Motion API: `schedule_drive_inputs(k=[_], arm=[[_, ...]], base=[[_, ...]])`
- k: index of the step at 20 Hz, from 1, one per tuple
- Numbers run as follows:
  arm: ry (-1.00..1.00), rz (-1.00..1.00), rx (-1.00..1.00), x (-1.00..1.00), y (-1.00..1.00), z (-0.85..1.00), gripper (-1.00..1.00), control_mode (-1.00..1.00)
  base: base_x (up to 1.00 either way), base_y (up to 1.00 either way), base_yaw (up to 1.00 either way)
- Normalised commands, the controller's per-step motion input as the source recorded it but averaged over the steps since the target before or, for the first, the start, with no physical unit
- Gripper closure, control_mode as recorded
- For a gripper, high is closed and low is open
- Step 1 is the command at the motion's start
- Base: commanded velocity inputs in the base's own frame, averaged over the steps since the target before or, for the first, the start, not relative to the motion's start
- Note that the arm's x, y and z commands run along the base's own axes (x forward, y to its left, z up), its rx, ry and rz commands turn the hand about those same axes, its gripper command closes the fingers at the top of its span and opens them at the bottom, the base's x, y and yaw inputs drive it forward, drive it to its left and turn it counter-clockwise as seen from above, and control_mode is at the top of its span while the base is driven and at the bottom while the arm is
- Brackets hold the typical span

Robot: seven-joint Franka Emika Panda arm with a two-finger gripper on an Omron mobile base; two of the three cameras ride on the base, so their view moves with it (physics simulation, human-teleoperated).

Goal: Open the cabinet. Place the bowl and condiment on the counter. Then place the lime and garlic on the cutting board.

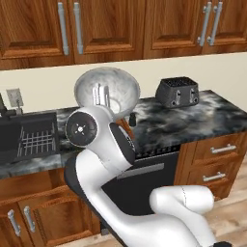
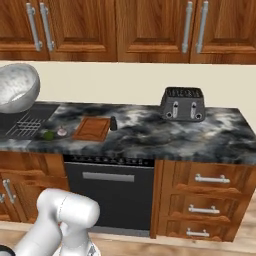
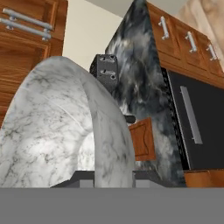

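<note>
Bowl [image 1: 107,88] rim apparently pinched between the fingers [image 1: 100,95].

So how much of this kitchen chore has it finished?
The condiment already stands on the counter. The claw grips the bowl by its rim, held tilted in the air. The lime and garlic sit beside the cutting board, not on it.
</note>
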Motion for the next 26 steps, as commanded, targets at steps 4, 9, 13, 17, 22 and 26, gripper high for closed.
schedule_drive_inputs(k=[4, 9, 13, 17, 22, 26], arm=[[0.0, 0.0, 0.0, 0.0, 0.0, 0.0, 1.0, 1.0], [0.0, 0.0, 0.0, 0.0, 0.0, 0.0, 1.0, 1.0], [0.0, 0.0, 0.0, 0.0, 0.0, 0.0, 1.0, 1.0], [0.0, 0.0, 0.0, 0.0, 0.0, 0.0, 1.0, 1.0], [0.0, 0.0, 0.0, 0.0, 0.0, 0.0, 1.0, 1.0], [0.0, 0.0, 0.0, 0.0, 0.0, 0.0, 1.0, 1.0]], base=[[0.55, -0.3, 0.18], [0.51, -0.24, 0.17], [0.46, -0.22, 0.16], [0.37, -0.26, 0.12], [0.36, -0.18, 0.09], [0.39, -0.11, 0.09]])
